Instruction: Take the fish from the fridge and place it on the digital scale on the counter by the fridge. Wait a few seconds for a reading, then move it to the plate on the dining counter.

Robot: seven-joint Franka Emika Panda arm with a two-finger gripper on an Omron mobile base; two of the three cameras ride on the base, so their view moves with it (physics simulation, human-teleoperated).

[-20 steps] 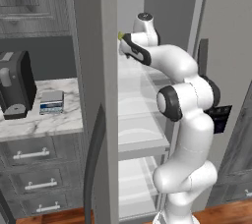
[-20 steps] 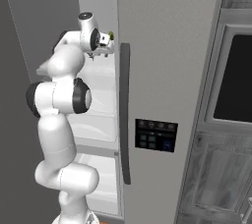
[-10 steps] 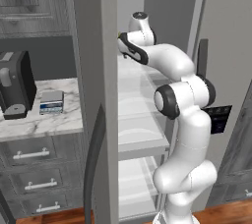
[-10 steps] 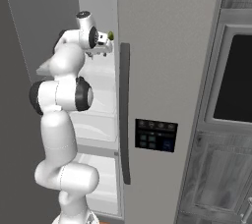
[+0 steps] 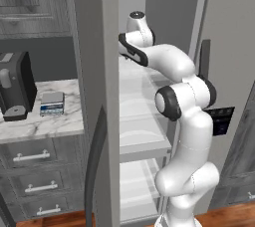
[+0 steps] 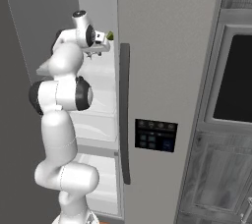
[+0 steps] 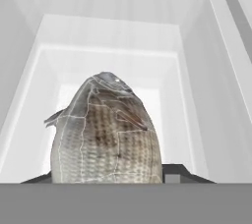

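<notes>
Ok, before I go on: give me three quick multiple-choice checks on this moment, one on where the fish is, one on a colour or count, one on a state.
1. Where is the fish?
A. On the digital scale
B. Inside the fridge, right in front of the gripper
C. On the blue plate

2. How many drawer handles show under the counter beside the fridge?
A. One
B. Three
C. Five

3. What state is the fridge door in?
A. Open
B. Shut
C. Taken off

Answers:
1 B: the hand view shows the fish against the white fridge interior, between the finger tips of the gripper.
2 B: the left base view shows three silver bar handles stacked on the grey drawers.
3 A: the arm reaches past the opened door to the white shelves; the digital scale sits bare on the counter.
</notes>
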